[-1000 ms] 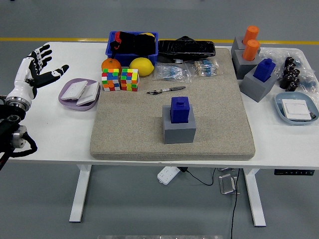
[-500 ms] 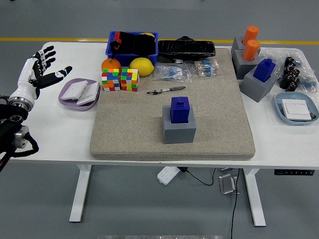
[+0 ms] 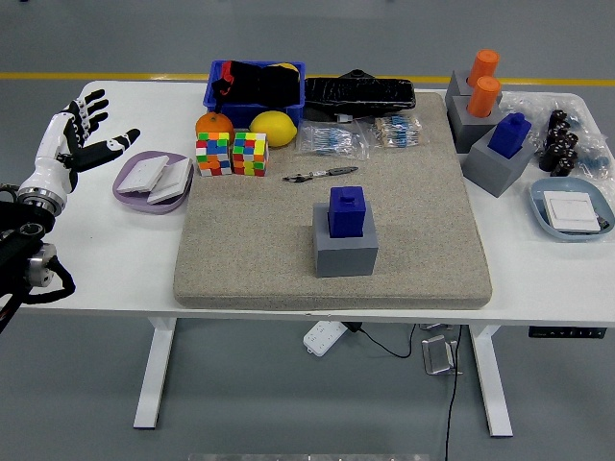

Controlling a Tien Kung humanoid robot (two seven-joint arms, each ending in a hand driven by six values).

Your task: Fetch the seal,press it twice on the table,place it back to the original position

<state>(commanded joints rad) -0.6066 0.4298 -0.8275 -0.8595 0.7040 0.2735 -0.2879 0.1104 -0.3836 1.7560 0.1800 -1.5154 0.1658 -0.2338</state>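
White tabletop (image 3: 106, 250) over a grey floor, with a rough beige mat (image 3: 404, 230) covering the middle of it. Going left to right: our left hand (image 3: 75, 137) sits at the upper left of the frame, fingers spread wide and holding nothing, just left of the shallow lilac tray (image 3: 130, 192) with white cards in it.

What we're after is the dark blue block-shaped seal (image 3: 346, 210), standing upright in its grey cube holder (image 3: 345, 253) at the centre of the frame. From the fingers it lies well to the right and lower in the frame, so we'd guess the reach has to cross the tray and the two multicoloured puzzle cubes (image 3: 232, 154).

Heads up: a second blue seal (image 3: 509, 134) sits in another grey holder at the upper right, next to two orange ones (image 3: 483, 83).

Right arm isn't in the frame at all, so the left is the only hand we can place. The seal's bottom is sunk in the holder and hidden from us.
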